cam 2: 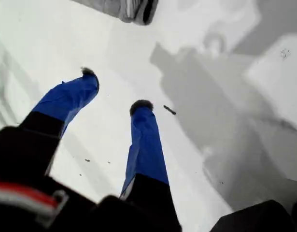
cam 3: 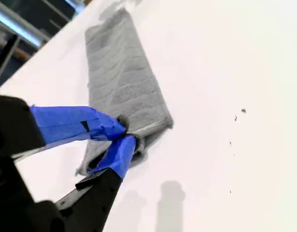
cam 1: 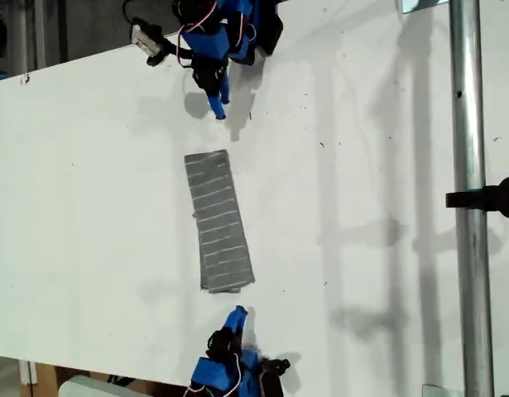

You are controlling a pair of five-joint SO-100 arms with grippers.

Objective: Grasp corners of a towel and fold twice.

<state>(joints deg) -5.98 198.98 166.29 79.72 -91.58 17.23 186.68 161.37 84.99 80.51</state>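
Note:
The towel (cam 1: 219, 222) lies folded into a long narrow dark-grey strip with pale stripes, mid-table in the exterior view. Its layered end (cam 3: 138, 130) faces my second gripper (cam 3: 124, 131), which is shut with its blue tips together just short of that end and nothing held. In the exterior view this gripper (cam 1: 240, 313) sits below the strip. My first gripper (cam 2: 115, 89) stands open over bare table, a short way from the towel's other end (cam 2: 131, 8). In the exterior view it (cam 1: 218, 106) sits above the strip. One corner (cam 3: 170, 123) shows beside the second gripper.
The white table (cam 1: 362, 165) has small dark specks (cam 2: 169, 110). A metal pole (cam 1: 465, 165) with a black clamp (cam 1: 490, 198) runs down the exterior view's right. The table's far edge slants along the exterior view's top left.

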